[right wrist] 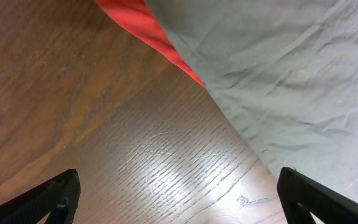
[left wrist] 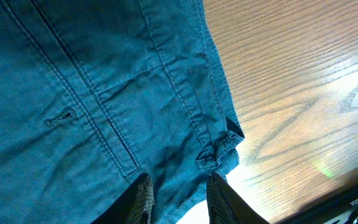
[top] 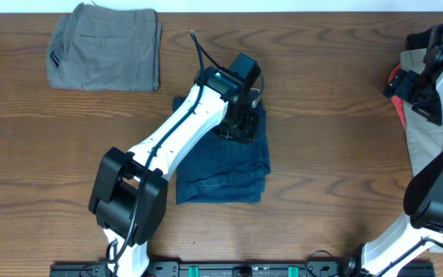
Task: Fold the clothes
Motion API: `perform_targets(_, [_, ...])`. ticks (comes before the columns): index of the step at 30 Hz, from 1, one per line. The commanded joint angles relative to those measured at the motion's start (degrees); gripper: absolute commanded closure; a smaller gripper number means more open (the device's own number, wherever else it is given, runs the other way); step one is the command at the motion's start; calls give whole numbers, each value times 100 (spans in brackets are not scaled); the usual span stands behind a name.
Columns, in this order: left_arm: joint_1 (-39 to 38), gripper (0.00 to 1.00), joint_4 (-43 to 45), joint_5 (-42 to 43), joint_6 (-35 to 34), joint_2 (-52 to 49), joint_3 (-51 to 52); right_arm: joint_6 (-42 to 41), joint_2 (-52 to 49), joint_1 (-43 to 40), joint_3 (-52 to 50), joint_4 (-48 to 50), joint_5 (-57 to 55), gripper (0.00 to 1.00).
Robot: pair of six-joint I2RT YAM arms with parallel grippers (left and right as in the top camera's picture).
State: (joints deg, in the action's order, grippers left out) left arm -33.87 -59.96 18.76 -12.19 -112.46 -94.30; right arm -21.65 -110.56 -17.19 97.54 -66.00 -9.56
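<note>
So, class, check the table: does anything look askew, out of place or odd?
The folded dark navy-blue fabric shorts in the middle lie uneven: their layers do not line up along the near edge. At the right, a strip of red fabric peeks out along a pale beige cloth.

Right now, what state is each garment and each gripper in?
navy shorts: folded, flat on the table
grey shorts: folded, untouched
beige trousers: unfolded, wrinkled
red cloth: peeking out at the trousers' edge
left gripper: part open, above the navy shorts
right gripper: open, holding nothing
</note>
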Motion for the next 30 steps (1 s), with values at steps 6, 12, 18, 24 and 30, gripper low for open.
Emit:
perform_targets(6, [-9, 81, -280, 26, 28, -26, 35, 70, -2, -9, 85, 0, -68, 1])
perform_targets(12, [-111, 93, -260, 26, 26, -37, 295, 68, -2, -2, 85, 0, -68, 1])
perform_targets(18, [-125, 94, 313, 33, -214, -39, 1054, 68, -2, -4, 85, 0, -68, 1])
perform_targets(24, [-133, 94, 1132, 811, -212, -39, 1805, 68, -2, 0, 85, 0, -68, 1])
perform_targets(30, [-138, 94, 1930, 1445, -365, -39, 2455, 70, -2, 0, 85, 0, -68, 1])
